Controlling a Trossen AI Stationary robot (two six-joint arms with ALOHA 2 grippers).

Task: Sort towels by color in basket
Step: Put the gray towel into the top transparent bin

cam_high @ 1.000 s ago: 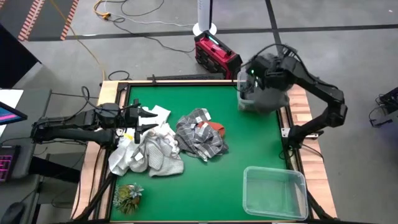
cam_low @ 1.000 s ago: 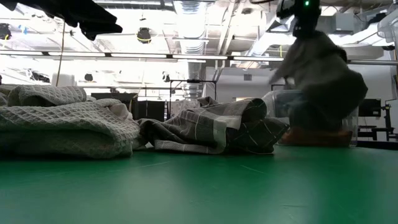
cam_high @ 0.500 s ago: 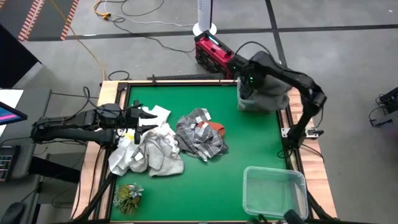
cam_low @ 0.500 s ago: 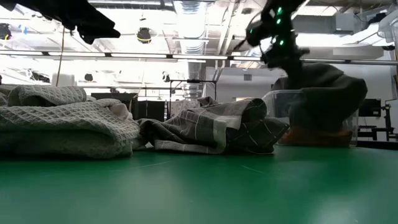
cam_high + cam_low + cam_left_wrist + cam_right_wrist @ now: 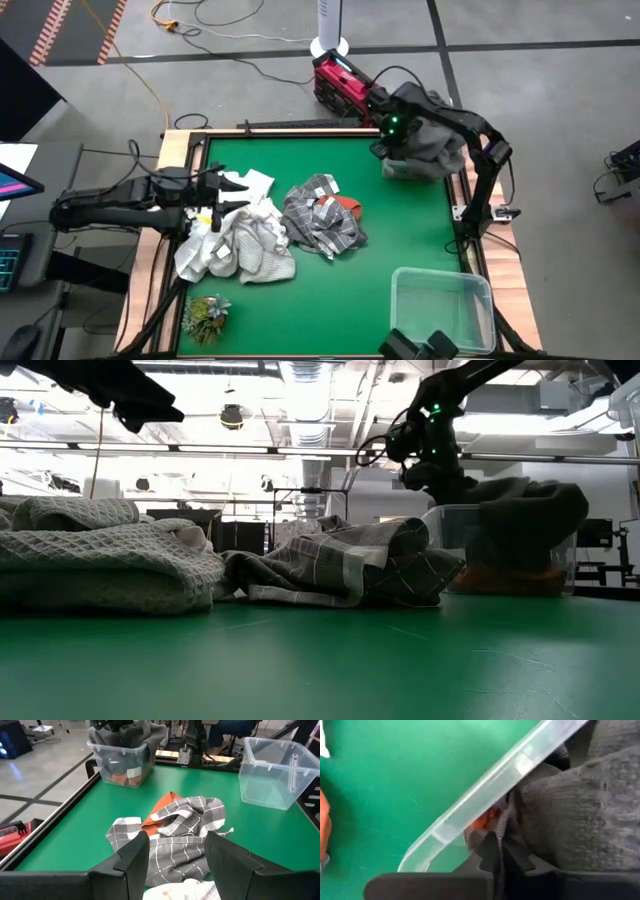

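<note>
A clear basket (image 5: 400, 168) stands at the table's far right with a dark grey towel (image 5: 432, 142) heaped in it and draped over its rim. My right gripper (image 5: 500, 847) points down at the basket's left side, its fingers together at the towel's edge. In the middle lies a grey-checked towel (image 5: 320, 222), partly over the rust-orange towel (image 5: 348, 206). White and pale grey towels (image 5: 238, 248) are piled at the left. My left gripper (image 5: 175, 855) hovers open and level above that pile, touching nothing. My right gripper pinches an edge of the dark grey towel (image 5: 506, 822) between its two fingers, coming from above and pointing down just inside the basket's rim (image 5: 485, 795). The towel rests bunched in the basket; the pinch itself is partly hidden by the fingers.
A second clear basket (image 5: 445, 305) stands at the near right. A green leafy tuft (image 5: 207, 315) lies at the near left. Orange cloth (image 5: 120, 777) shows at the bottom of the far basket. Open green table lies between the towels and the baskets.
My right gripper has come down and a little toward the table's left, turning until it points down at the far basket. The dark grey towel, which hung below it, has sunk into the basket and now lies heaped over the rim.
</note>
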